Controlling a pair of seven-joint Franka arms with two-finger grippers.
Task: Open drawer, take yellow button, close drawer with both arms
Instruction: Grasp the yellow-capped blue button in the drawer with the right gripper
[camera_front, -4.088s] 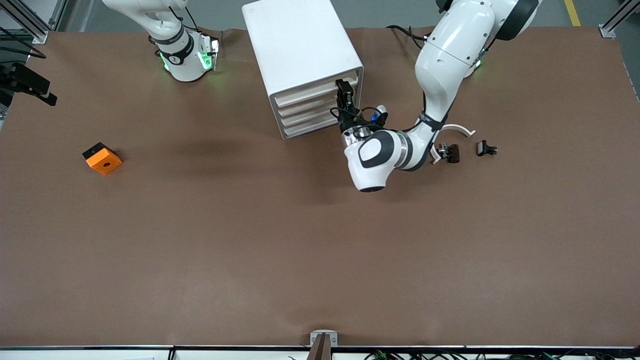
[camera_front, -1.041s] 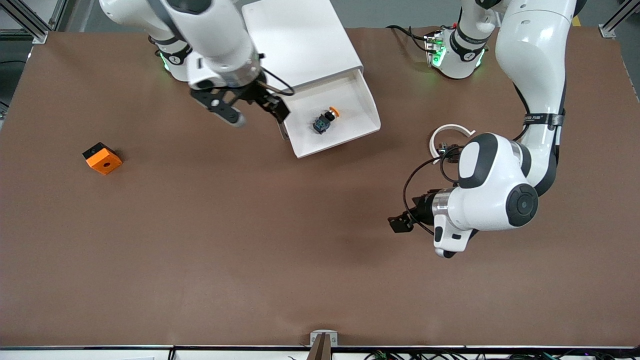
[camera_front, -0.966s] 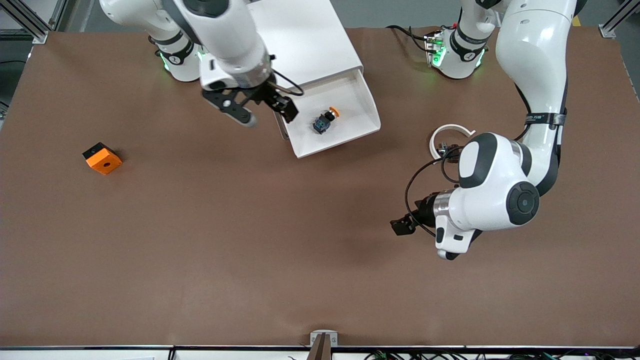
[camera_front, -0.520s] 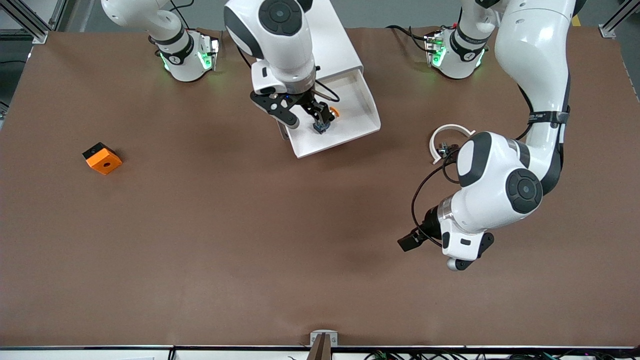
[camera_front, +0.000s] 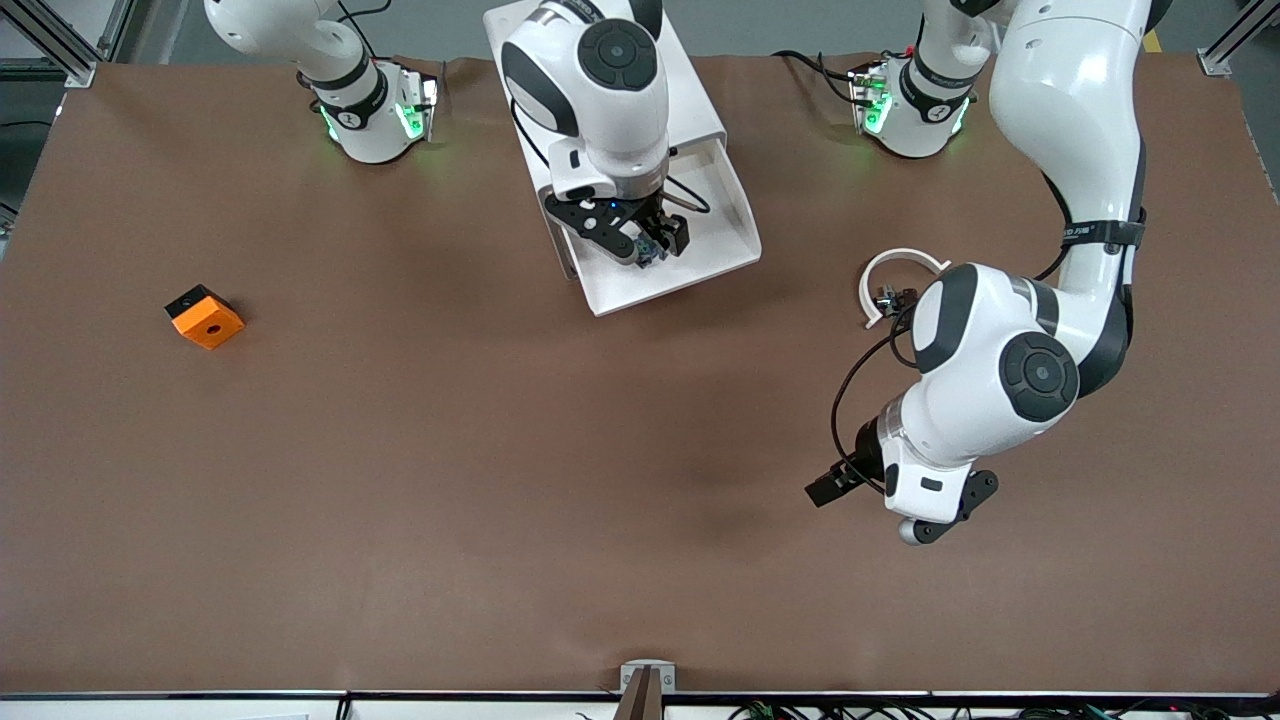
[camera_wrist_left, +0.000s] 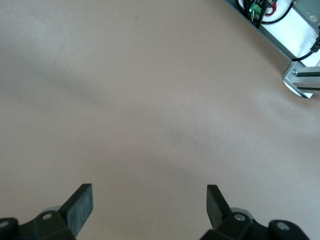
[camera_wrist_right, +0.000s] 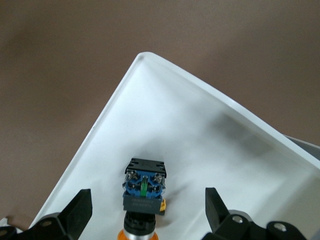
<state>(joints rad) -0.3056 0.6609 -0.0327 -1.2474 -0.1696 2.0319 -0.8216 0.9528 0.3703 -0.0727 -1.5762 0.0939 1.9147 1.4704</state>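
The drawer (camera_front: 715, 262) stands pulled out of the white cabinet (camera_front: 690, 95), toward the front camera. On its floor (camera_wrist_right: 210, 145) lies the button (camera_wrist_right: 144, 192), blue base and black body showing, with its orange cap at the frame's edge. My right gripper (camera_front: 650, 240) hangs open low over the drawer, one finger on either side of the button (camera_wrist_right: 146, 202), not touching it. In the front view the gripper hides most of the button. My left gripper (camera_front: 830, 488) is open and holds nothing over bare brown table (camera_wrist_left: 148, 200) toward the left arm's end.
An orange block with a hole (camera_front: 205, 317) lies toward the right arm's end of the table. A white arc with small dark parts (camera_front: 893, 272) sits beside the left arm's elbow. A metal bracket and cables (camera_wrist_left: 300, 75) mark the table's edge in the left wrist view.
The right arm has swung from its end of the table to over the drawer, bringing its open gripper down around the button. The left gripper has moved a long way toward the front camera, now open.
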